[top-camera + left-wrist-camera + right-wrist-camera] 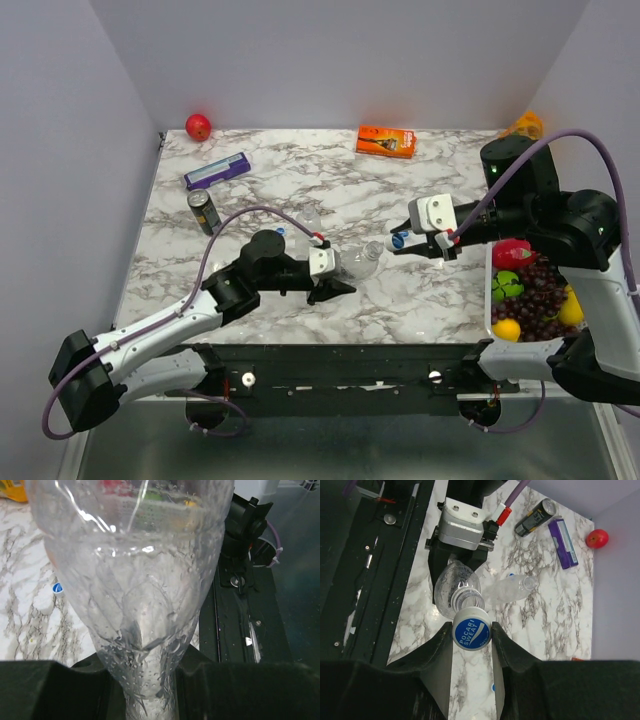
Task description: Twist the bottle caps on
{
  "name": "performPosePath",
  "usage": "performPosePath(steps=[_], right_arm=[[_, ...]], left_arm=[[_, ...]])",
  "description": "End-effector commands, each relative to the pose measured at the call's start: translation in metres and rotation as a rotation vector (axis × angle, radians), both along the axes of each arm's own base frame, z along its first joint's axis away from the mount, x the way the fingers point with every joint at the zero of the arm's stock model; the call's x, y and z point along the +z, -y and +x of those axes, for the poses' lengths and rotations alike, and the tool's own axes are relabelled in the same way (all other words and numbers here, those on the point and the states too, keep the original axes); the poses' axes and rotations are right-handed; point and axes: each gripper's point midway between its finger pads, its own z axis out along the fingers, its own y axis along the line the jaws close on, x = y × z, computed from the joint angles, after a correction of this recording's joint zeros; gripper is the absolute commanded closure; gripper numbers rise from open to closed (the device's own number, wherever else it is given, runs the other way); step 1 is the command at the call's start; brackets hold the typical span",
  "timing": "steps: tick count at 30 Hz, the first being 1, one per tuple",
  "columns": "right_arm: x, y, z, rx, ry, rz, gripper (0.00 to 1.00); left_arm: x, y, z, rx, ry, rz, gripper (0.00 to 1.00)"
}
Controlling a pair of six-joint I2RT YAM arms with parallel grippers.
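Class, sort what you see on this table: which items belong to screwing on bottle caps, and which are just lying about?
Job: gripped bottle, gripped cap, spare bottle, loose cap.
Lying about: can, purple box, orange packet, red round object, fruit tray.

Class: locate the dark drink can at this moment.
In the top view, the can sits at the left, just in front of the purple box and beyond the left arm.

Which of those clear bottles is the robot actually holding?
The nearer bottle, clamped in the left gripper; the other bottle lies loose on the marble behind it.
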Motion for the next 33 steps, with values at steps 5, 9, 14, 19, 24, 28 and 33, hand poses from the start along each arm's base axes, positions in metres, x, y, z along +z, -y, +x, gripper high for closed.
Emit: performPosePath(steps=[5, 9, 14, 19, 24, 28, 33], right_arm=[[-0.046, 0.027, -0.035, 0.073, -0.106, -0.148, 0.73], [-0.067, 0.03, -0.033, 0.071, -0.125, -0.202, 0.73], [-0.084, 0.032, -0.035, 0.094, -0.138, -0.23, 0.73], [-0.095, 0.036, -0.039, 0.095, -0.138, -0.228, 0.73], [-0.099, 0.036, -0.042, 0.102, -0.152, -0.232, 0.73], [-0.095, 0.034, -0.046, 0.119, -0.161, -0.214, 0.73], [-0.095, 0.033, -0.054, 0.154, -0.187, -0.203, 0.72]], left_arm=[[-0.001, 0.013, 0.006, -0.003, 0.04, 0.018, 1.0], [-0.007, 0.016, 0.003, -0.018, 0.046, 0.02, 1.0], [-0.017, 0.018, -0.003, -0.036, 0.085, 0.012, 1.0], [-0.028, 0.024, -0.015, -0.064, 0.099, -0.002, 1.0], [-0.029, 0.027, -0.015, -0.06, 0.113, -0.009, 1.0], [-0.029, 0.03, -0.014, -0.062, 0.11, -0.004, 1.0], [-0.031, 0.032, -0.015, -0.072, 0.101, 0.012, 1.0]])
